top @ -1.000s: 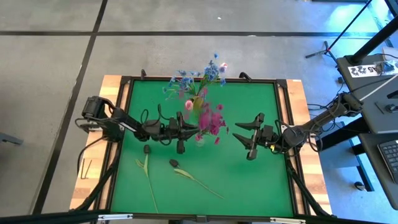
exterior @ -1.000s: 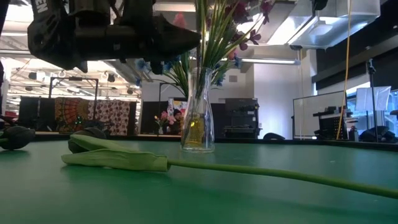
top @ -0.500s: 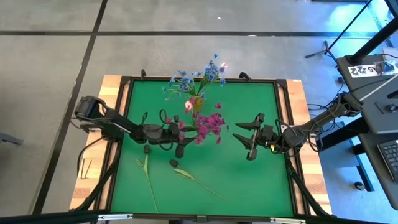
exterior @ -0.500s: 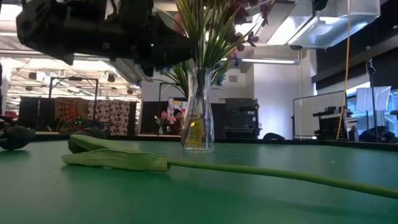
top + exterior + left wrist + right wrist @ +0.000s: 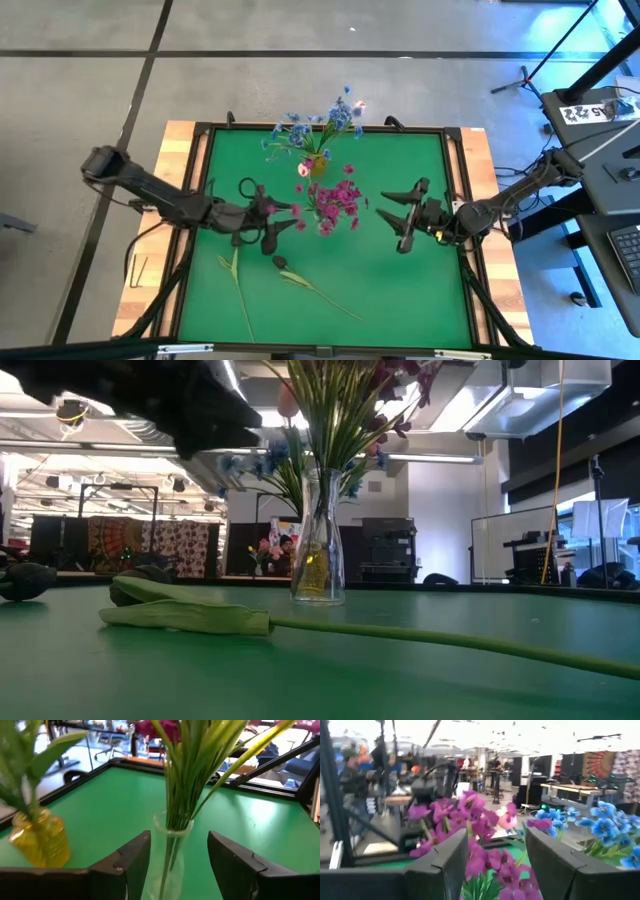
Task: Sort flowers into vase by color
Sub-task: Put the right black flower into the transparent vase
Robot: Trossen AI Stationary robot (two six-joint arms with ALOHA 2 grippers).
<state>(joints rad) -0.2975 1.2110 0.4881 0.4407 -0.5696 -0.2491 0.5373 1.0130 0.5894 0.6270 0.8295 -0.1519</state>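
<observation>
A clear glass vase near the table's middle holds magenta flowers on green stems. Behind it, a yellow vase holds blue flowers. Two dark-budded flowers lie flat on the green mat near the front left. My left gripper is open and hovers just left of the clear vase, its fingers on either side of the vase's line but short of it. My right gripper is open and hangs in the air right of the magenta flowers.
A raised black frame edges the green mat. The mat's front right and far left are bare. One lying flower's long stem runs across the front of the mat. Workshop furniture and people show beyond the table.
My left gripper has opened and drawn back from the clear vase toward the table's left edge, tipping closer to level. The magenta flowers have shifted a little and now stand in the clear vase by themselves. My right gripper has kept still.
</observation>
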